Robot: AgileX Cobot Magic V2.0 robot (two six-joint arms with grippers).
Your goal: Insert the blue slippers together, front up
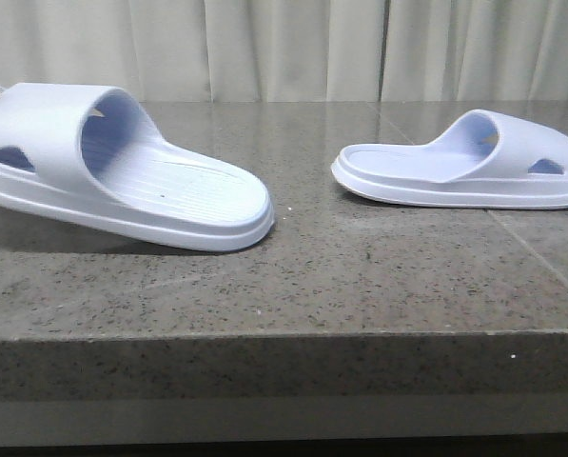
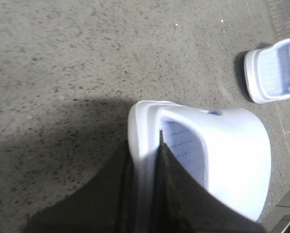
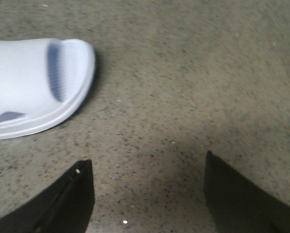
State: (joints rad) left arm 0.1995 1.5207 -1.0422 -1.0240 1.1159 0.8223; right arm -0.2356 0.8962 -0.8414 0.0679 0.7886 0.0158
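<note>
Left slipper [image 1: 122,167]: held tilted over the surface [image 1: 360,286], toe end raised, its side wall clamped between the fingers of the left tool [image 2: 147,194]. Right slipper [image 1: 464,167]: laid flat on the surface, well apart from the first. Right tool [image 3: 147,194]: spread wide above bare surface, nothing held.

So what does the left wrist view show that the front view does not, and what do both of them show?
Only the left wrist view shows more than a bit of the left gripper, its dark fingers shut on the side wall of the left slipper, one finger inside under the strap and one outside. Only the front view shows the curtain and most of the right slipper. Both show the two blue slippers apart on the speckled stone table.
</note>
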